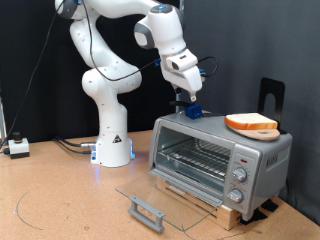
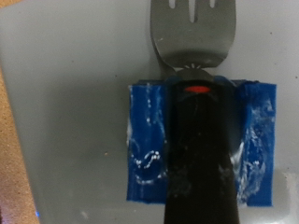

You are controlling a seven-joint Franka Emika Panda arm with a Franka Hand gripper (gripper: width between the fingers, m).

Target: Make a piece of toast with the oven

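As seen from the exterior camera, the scene reads like this:
Oven: the silver-grey oven (image 1: 220, 158) sits on a wooden slatted base (image 1: 215, 200) at the exterior view's right, on the brown worktop (image 1: 60, 200).
Door: its glass door (image 1: 160, 195) is dropped fully open, lying flat toward the exterior view's bottom, handle (image 1: 146, 211) at the front edge; the wire rack (image 1: 195, 160) inside shows bare.
Toast: the piece of toast (image 1: 251, 123) lies on a round wooden plate (image 1: 258, 131) on the oven's roof, toward the exterior view's right.
Arm: the white arm reaches over from the exterior view's left, and the end effector (image 1: 187, 103) hangs just above the roof's left part, well apart from the toast.
Blue patch: a blue object (image 1: 194, 113) sits at the fingertips on the roof.

Wrist view:
Fork: a silver fork (image 2: 190, 33) with a dark handle (image 2: 203, 154) lies on the grey roof surface.
Block: a blue block holds the handle.
End effector state: fingers are not visible here, so I cannot tell whether it is wide, narrow or gripping.
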